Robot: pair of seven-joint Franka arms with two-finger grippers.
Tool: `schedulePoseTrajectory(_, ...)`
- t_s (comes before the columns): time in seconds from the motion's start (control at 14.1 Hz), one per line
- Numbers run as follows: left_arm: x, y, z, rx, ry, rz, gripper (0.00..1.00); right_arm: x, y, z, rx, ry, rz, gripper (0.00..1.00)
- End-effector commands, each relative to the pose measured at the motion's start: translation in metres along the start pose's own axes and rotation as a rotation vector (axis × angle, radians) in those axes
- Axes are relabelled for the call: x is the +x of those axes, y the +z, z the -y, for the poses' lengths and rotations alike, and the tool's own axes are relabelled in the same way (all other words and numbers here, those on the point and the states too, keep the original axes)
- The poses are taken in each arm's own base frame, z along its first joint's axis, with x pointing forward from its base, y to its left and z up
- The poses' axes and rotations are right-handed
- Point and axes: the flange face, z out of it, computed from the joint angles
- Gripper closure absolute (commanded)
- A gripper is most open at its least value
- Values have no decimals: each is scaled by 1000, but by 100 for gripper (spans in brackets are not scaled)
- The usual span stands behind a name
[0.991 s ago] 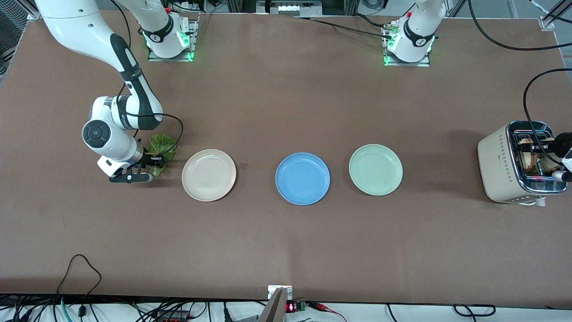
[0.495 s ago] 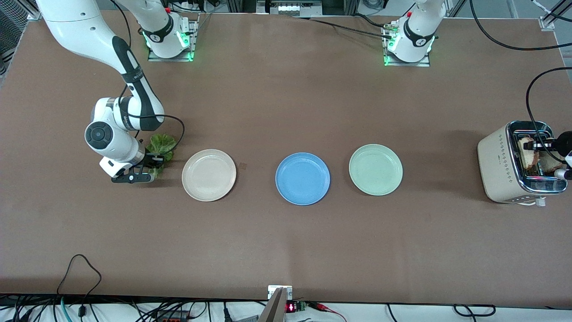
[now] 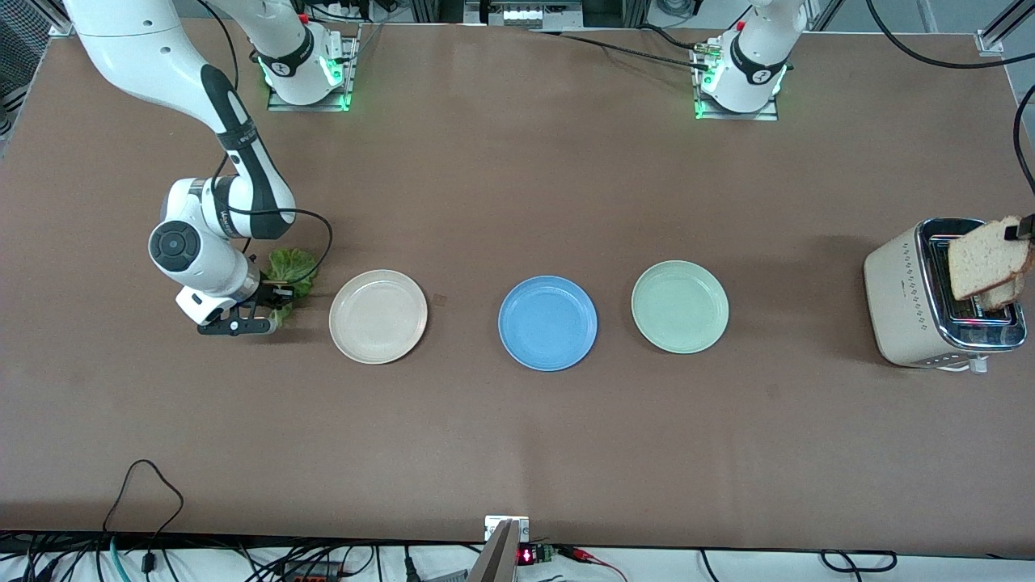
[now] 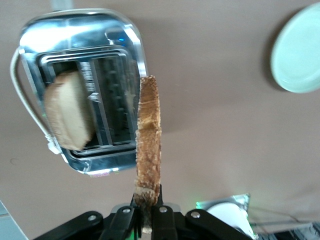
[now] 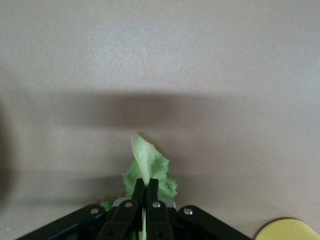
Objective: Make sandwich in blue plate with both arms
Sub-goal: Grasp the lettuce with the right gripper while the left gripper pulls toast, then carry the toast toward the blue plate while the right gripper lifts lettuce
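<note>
The blue plate (image 3: 547, 323) lies bare at the table's middle. My left gripper (image 4: 148, 205) is shut on a light-brown bread slice (image 4: 149, 145), held edge-up over the toaster (image 4: 75, 30). In the front view that bread slice (image 3: 985, 257) hangs above the toaster (image 3: 901, 303), with the left gripper (image 3: 1019, 230) at the picture's edge. A second slice (image 4: 67, 117) stands in one toaster slot. At the right arm's end, my right gripper (image 5: 145, 187) is shut on a green lettuce leaf (image 5: 147, 165). The lettuce (image 3: 293, 265) and right gripper (image 3: 273, 295) are beside the cream plate.
A cream-white plate (image 3: 378, 316) lies between the lettuce and the blue plate. A pale green plate (image 3: 679, 306) lies between the blue plate and the toaster. The toaster's white cable (image 4: 22, 100) trails beside it.
The left gripper has closed on a bread slice and pulled it up out of the toaster. The right gripper has closed on the lettuce leaf.
</note>
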Motion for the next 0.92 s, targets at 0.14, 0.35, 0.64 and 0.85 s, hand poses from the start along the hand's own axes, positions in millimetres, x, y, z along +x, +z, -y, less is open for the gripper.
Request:
schedulePoseTrajectory(0.14, 24, -25, -112, 13, 70, 30, 99, 18, -62, -4, 11, -6, 57, 100)
schedulePoseTrajectory(0.35, 49, 11, -165, -99, 107, 70, 99, 24, -99, -5, 16, 0, 86, 100)
schedulePoseTrajectory(0.64, 83, 69, -215, -243, 103, 60, 99, 27, -128, 9, 88, 40, 107, 100)
schedulePoseTrajectory(0.85, 104, 112, -271, -330, 144, 20, 99, 26, -134, 41, 95, 92, 111, 100)
